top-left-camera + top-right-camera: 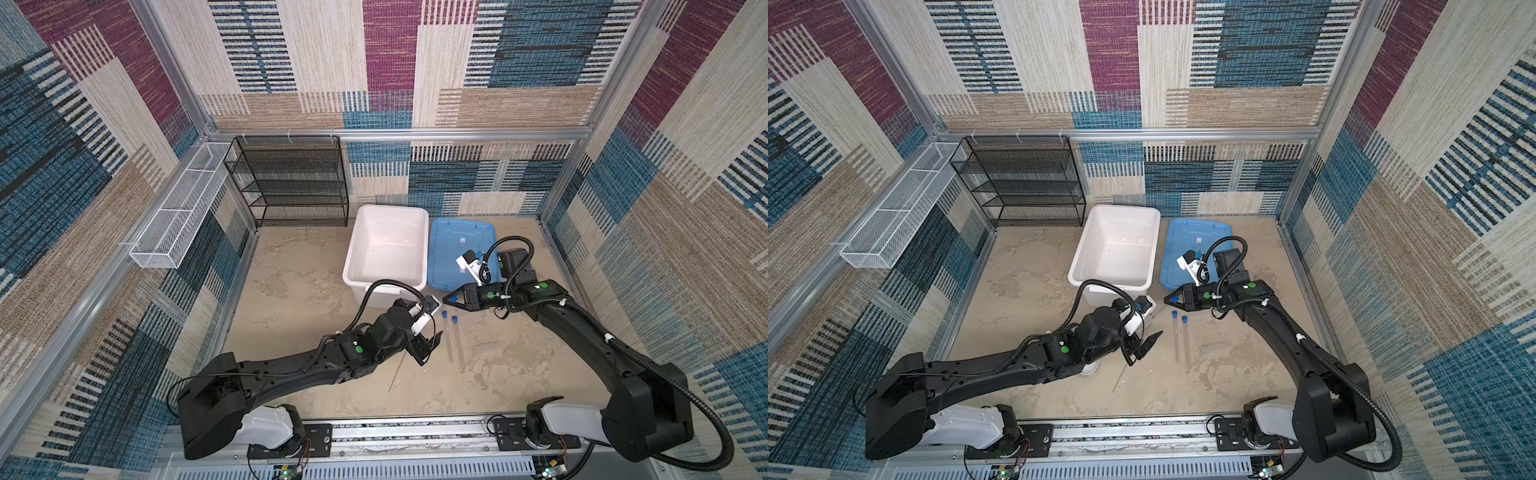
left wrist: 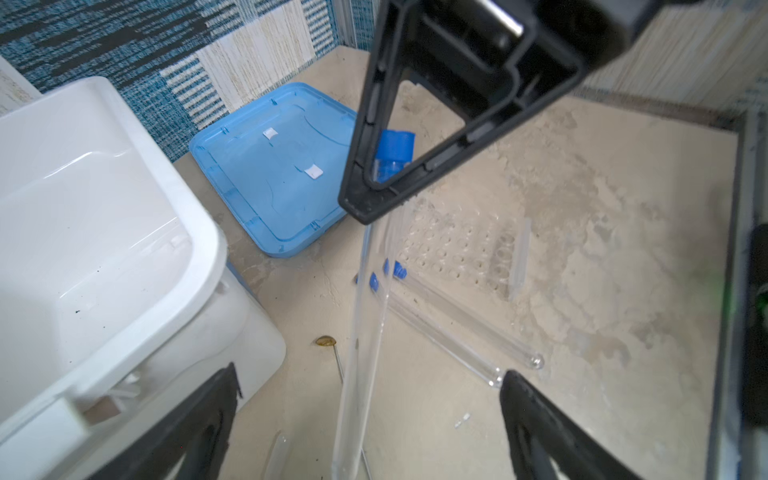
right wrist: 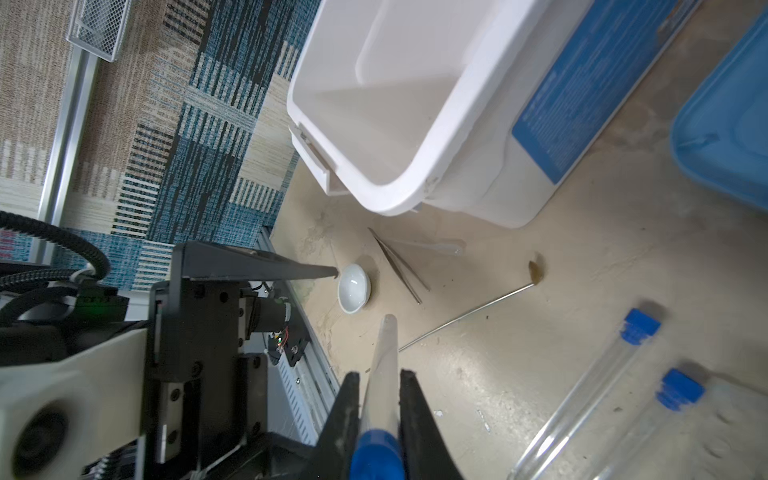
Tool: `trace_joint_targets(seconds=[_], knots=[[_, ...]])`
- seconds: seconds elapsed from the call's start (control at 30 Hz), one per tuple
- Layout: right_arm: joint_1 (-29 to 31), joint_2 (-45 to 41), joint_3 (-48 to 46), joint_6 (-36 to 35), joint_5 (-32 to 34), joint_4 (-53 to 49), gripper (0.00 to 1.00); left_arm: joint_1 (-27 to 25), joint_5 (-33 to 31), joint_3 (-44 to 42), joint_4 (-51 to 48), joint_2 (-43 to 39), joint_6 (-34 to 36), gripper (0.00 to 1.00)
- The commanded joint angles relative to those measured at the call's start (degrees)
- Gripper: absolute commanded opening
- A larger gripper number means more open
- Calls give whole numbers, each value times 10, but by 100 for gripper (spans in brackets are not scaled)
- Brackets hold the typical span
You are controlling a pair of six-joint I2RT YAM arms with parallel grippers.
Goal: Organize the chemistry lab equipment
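My right gripper (image 3: 381,376) is shut on a clear blue-capped tube (image 3: 384,345), just below its cap. That tube (image 2: 359,332) runs on between the wide-apart fingers of my open left gripper (image 2: 370,374) without touching either. In both top views the grippers (image 1: 451,298) (image 1: 430,351) stand near the tub's front corner. Two more capped tubes (image 1: 449,336) (image 1: 459,343) lie side by side on the table. The clear tube rack (image 2: 457,253) lies beyond them. The white dish (image 3: 353,289), tweezers (image 3: 399,266), dropper (image 3: 432,247) and spoon-tipped rod (image 3: 465,316) lie loose by the tub.
The big white tub (image 1: 419,249) stands open at the table's middle back, its blue lid (image 1: 457,232) flat on the table to its right. A black mesh shelf (image 1: 291,183) stands at the back left. A white mesh basket (image 1: 174,220) hangs on the left wall.
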Motion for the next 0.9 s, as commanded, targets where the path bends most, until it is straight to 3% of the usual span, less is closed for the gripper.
trace_joint_targets(seconds=[0.0, 0.17, 0.27, 0.43, 0.6, 0.87], knots=[[0, -6, 18, -4, 84, -13, 17, 0, 5, 3, 13, -25, -116, 99], [0, -20, 35, -3, 179, -36, 17, 0, 3, 3, 28, -49, -229, 99], [0, -31, 49, -7, 221, -54, 17, 0, -16, 25, -18, -46, -302, 99], [0, -57, 75, -11, 313, -85, 17, 0, 11, 42, -31, -43, -371, 99], [0, -69, 95, -8, 416, -110, 17, 0, 54, 72, -21, -21, -402, 99], [0, -56, 90, -7, 480, -132, 17, -1, 90, 116, -18, 36, -407, 99]])
